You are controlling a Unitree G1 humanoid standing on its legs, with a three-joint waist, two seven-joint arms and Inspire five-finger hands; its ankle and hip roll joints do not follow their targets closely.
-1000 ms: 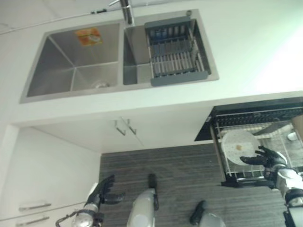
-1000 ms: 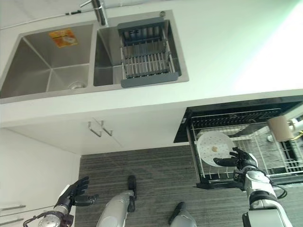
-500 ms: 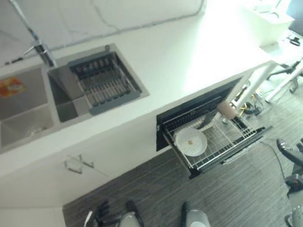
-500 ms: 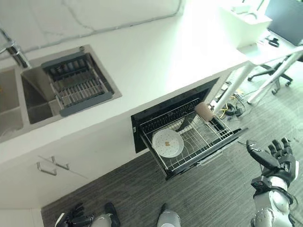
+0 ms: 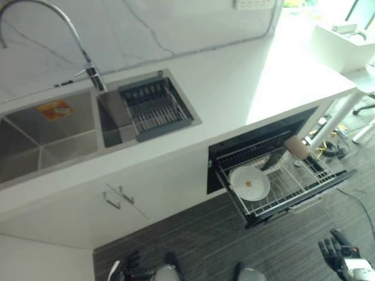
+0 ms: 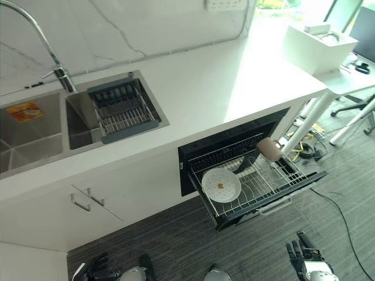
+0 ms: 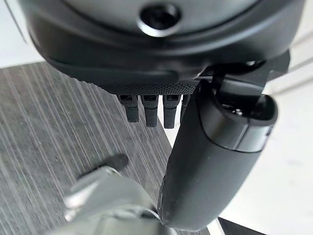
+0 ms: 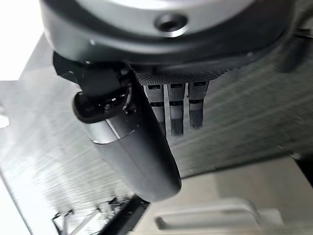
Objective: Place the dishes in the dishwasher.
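white plate (image 6: 221, 184) lying in pulled-out dishwasher rack (image 6: 275, 181), right hand (image 6: 304, 260) apparently empty, fingers spread, left hand (image 5: 130, 268) fingers relaxed

Both hands are dark, with blocky fingers and a thick rounded thumb. The left hand (image 7: 161, 58) has a round screw hole. The right hand (image 8: 166, 54) shows dotted texture at the finger roots.

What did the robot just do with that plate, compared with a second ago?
Its right hand let go of the white plate and drew back low over the floor, fingers open. The plate lies in the dishwasher rack as before. The left hand hangs low and open. The camera swung too.
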